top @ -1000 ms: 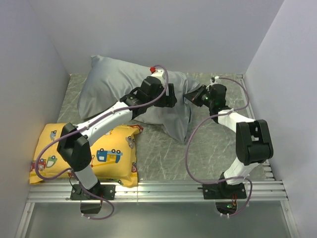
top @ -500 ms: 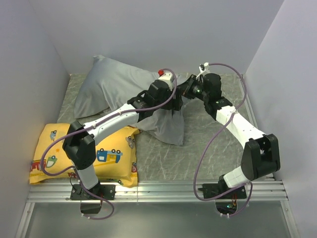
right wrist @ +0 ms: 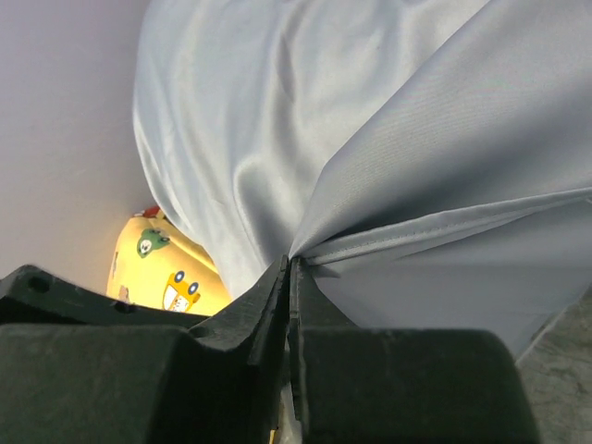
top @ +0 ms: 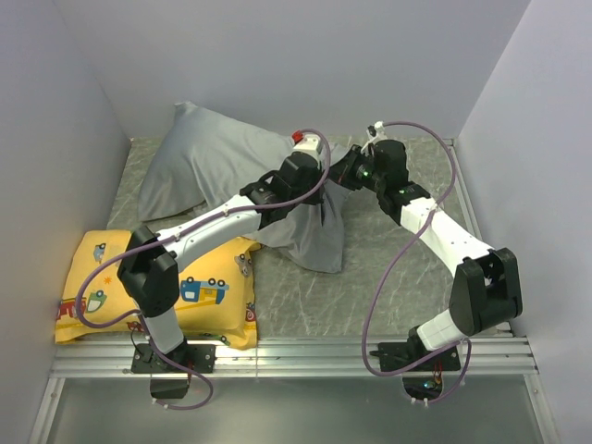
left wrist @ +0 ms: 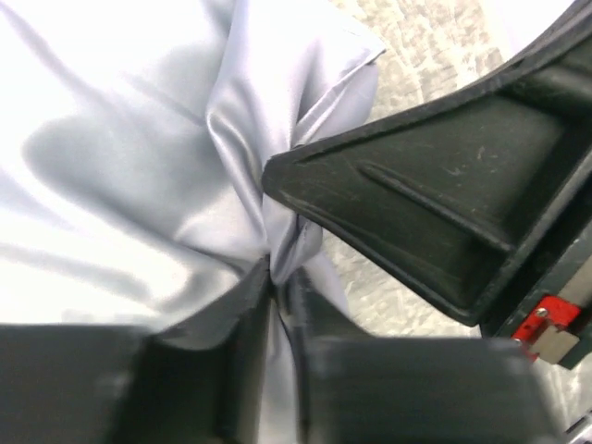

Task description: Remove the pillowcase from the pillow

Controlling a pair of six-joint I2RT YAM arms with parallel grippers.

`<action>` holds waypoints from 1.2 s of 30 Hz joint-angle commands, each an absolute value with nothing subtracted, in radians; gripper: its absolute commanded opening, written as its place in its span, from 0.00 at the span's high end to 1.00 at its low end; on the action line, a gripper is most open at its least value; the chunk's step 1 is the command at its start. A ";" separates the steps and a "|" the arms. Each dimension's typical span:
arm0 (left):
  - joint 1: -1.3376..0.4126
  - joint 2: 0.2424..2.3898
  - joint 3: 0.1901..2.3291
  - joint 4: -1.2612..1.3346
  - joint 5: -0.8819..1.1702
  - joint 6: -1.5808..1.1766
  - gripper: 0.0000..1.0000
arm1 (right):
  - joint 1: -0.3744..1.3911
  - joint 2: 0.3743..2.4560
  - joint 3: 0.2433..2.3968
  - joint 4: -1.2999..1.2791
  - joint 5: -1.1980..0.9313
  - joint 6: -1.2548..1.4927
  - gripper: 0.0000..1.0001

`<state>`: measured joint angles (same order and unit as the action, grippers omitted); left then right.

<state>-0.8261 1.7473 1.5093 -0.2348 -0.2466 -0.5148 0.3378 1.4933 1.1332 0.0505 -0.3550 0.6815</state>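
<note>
Silver-grey pillowcase [top: 217, 157], yellow vehicle-print cushion [top: 213, 310]

The table [top: 305, 296] lies open right of the pillowcase [top: 213, 162]; the yellow cushion [top: 203, 291] blocks near-left.

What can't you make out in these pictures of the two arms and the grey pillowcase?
Plump white pillow: unseen in every view, wrapped by the silver-grey satin pillowcase.
Left gripper and right gripper: in the top view, fingertips buried in cloth folds.
Yellow cartoon-print cushion: in the top view, the left arm crosses it.
</note>
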 commanded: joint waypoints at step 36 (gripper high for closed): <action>-0.792 1.686 1.453 -0.265 -0.261 -0.538 0.73 | 0.423 1.465 0.905 0.198 -0.222 0.584 0.78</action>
<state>-0.7952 1.7161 1.4590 -0.2966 -0.2867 -0.5377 0.4229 1.4677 0.8734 0.1333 -0.2436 0.5705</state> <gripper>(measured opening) 0.293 0.256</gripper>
